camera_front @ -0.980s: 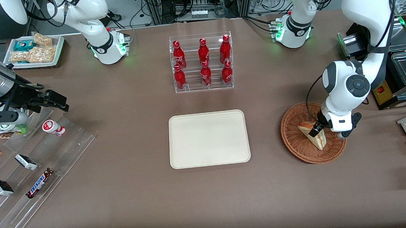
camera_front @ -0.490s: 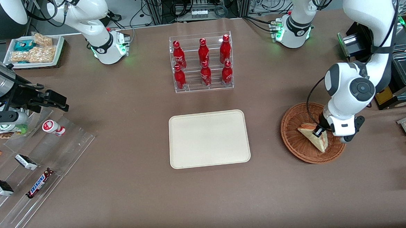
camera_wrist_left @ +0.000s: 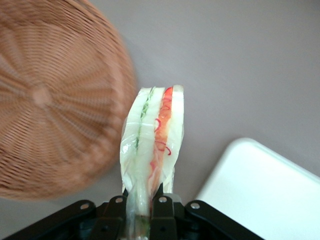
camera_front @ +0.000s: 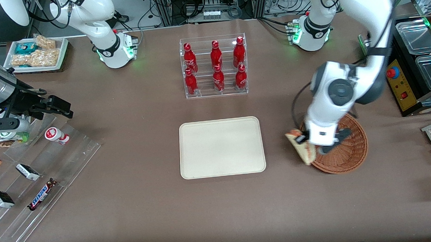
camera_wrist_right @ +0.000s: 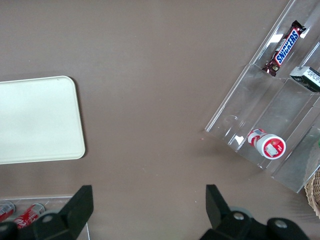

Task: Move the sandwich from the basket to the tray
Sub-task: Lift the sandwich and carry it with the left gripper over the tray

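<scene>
Sandwich (camera_front: 302,148) wrapped in clear film, triangular, hanging in the air at the basket (camera_front: 344,154) rim on the side toward the tray (camera_front: 222,147), partly over bare table; no longer resting on the wicker. Judged light and soft: bread likely to crush under a hard squeeze, film likely slick, layers apt to slide apart if pinched off-centre. Best taken across the two flat bread faces near the thick end, as seen in the wrist view, where the sandwich (camera_wrist_left: 152,145) shows its green and orange-red filling edge-on and points away from the camera. Gripper (camera_front: 307,140) closed narrowly on the wedge, black fingers (camera_wrist_left: 162,210) pressing either face at the base, film bunched between them; nothing else touched. Basket (camera_wrist_left: 55,100) empty beneath and beside, tray corner (camera_wrist_left: 265,185) near but not yet under the load. Tray bare, lying toward the parked arm's end from the basket, with open table between. Worth a gentle carry: held tip down and tilted in the front view, so liable to swing or slip if jerked
</scene>
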Robot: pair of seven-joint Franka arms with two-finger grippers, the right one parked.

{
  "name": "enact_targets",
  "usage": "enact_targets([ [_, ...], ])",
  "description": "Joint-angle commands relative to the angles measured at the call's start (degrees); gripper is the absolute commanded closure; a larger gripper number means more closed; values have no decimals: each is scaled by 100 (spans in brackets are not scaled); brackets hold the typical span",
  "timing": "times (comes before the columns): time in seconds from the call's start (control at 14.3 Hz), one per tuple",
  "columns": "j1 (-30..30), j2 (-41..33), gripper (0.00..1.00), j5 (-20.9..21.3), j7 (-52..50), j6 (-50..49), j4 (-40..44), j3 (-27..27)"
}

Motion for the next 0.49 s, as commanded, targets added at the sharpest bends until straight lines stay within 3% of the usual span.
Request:
enact_targets([
  [0.0, -740, 571, 94, 30, -149, -83, 703, 81],
  [0.42, -1972, 1784, 97, 109, -395, -118, 2145, 125],
])
